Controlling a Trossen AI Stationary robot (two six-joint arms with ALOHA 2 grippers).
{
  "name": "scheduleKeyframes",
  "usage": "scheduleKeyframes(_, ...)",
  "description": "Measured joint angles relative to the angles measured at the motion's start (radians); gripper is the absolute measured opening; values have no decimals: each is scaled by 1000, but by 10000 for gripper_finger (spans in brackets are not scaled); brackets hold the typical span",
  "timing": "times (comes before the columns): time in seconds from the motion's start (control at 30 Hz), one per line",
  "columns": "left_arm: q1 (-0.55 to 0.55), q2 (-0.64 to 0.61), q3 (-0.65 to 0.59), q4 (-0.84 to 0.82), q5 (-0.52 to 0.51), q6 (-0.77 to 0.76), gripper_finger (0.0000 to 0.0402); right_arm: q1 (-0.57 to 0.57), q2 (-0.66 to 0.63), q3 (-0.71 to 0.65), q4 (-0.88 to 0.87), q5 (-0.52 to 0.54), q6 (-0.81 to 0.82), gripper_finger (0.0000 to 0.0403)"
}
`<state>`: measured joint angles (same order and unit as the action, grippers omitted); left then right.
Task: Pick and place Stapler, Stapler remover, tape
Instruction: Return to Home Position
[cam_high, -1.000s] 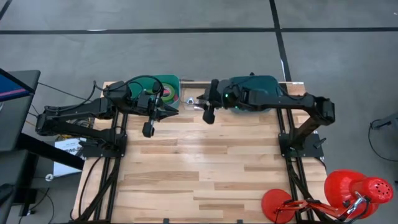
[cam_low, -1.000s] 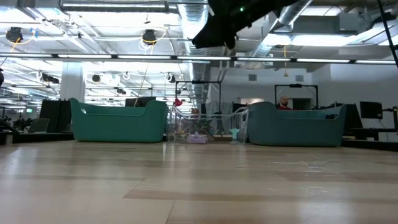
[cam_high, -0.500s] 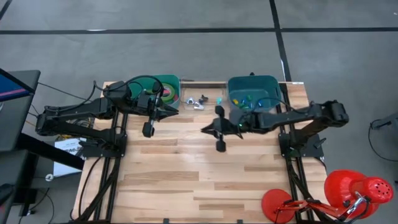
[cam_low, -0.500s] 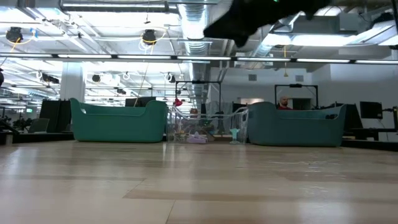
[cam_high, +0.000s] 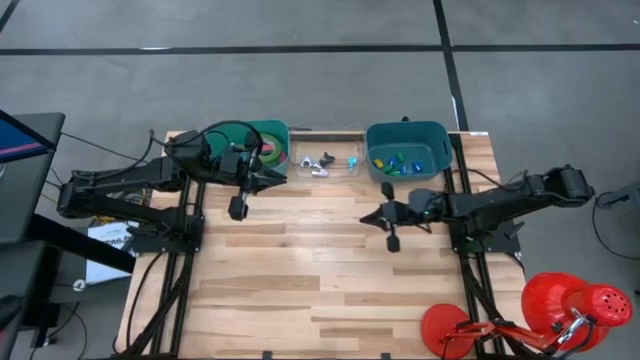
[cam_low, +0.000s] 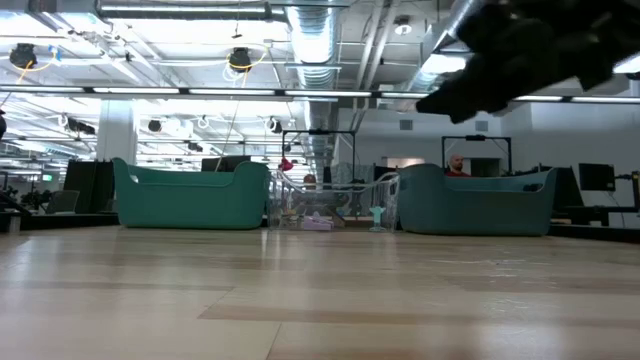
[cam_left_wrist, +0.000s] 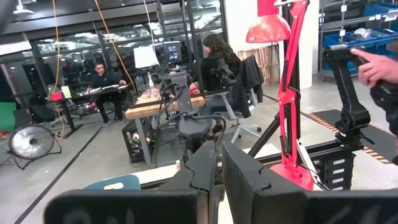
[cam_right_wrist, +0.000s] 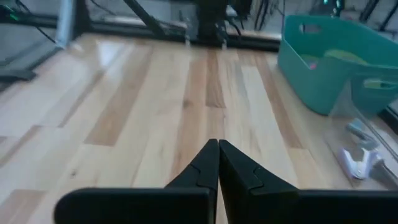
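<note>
Wide bare table (cam_high: 300, 290) is seen around the right gripper (cam_high: 368, 217), closed and empty; the left gripper (cam_high: 278, 178) is held closed beside the green bin (cam_high: 270, 125).

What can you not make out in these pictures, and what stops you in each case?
- High view: the left arm covers much of the green bin, so its tape cannot be counted.
- High view: the pieces in the transparent bin and the blue bin are too small to name.
- Low view: the green and blue bins' walls hide their contents; the right arm is cut off by the top edge.
</note>
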<state>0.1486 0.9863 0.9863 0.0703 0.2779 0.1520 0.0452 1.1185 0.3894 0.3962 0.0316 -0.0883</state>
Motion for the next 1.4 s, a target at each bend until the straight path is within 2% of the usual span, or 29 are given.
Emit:
scheduleKeyframes(0.4,0,0,0,2,0,0,21,-1,-291,-232,63,-9,2,1)
scheduleKeyframes(0.73,0,0,0,7,0,0,21,-3,-473,-368,55,-8,41,1)
scheduleKeyframes(1.4,0,0,0,9,0,0,21,-48,-816,-382,-344,-5,61,1)
